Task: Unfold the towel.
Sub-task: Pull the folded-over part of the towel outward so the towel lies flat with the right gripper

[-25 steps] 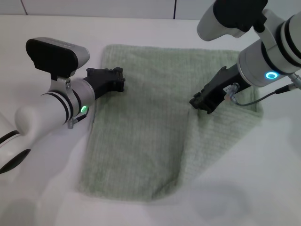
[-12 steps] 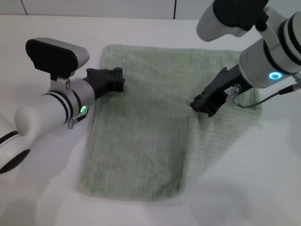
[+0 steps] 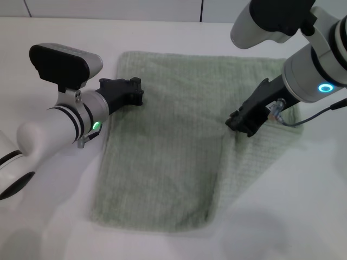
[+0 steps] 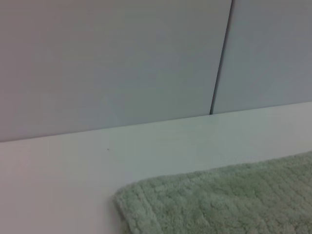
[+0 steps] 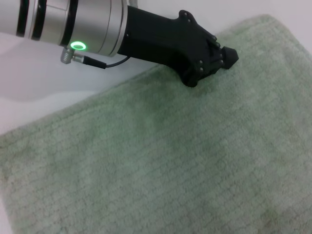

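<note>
right gripper [image 3: 242,122] shifted rightward across the towel [image 3: 168,157] since a second ago, folded top layer's edge dragged along with it, near right part of the towel now slightly wider, lower hem sitting a little farther right

soft even light, mild blur

We see white worktop [image 3: 179,35]; pale green towel [image 3: 168,146] lying on it, right part folded over.

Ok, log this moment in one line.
towel: flap folded at right | left gripper: on left edge | right gripper: at flap edge | table
</note>
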`<state>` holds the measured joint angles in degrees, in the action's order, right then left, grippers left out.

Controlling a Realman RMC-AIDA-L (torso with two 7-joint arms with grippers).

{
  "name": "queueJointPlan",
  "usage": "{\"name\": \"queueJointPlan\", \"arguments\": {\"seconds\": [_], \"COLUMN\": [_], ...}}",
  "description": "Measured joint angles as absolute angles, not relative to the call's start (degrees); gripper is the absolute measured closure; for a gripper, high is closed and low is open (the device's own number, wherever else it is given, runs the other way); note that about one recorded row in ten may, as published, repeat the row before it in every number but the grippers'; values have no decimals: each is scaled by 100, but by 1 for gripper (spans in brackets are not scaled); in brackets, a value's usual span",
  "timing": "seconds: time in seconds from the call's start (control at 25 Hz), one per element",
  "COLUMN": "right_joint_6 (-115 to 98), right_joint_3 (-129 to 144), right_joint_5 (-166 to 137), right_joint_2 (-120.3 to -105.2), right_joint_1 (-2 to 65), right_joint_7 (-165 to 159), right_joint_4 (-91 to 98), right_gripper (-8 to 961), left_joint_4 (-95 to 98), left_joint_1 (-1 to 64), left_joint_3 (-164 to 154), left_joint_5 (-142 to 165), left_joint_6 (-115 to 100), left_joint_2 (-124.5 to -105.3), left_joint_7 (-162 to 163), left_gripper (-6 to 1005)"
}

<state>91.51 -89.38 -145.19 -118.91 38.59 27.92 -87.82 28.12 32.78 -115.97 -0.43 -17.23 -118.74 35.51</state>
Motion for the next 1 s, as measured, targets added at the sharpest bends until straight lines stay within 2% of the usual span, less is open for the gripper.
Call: {"name": "queueJointPlan", "arguments": {"seconds": [1.0], "right_joint_6": [9530], "right_joint_3": [-8938], "right_joint_5": [-14658], "right_joint_2": [-11893], "right_joint_1": [3793], "right_joint_7": [2698], "right_joint_4": [-9019], "right_gripper": [896], "left_joint_4": [2812], "left_joint_1": [3278], "left_joint_3": [-11619], "left_joint_5": [-44], "left_joint_6": [-1669], "left_joint_2": [-11874], "left_joint_7": [3551], "left_gripper": [1000]}}
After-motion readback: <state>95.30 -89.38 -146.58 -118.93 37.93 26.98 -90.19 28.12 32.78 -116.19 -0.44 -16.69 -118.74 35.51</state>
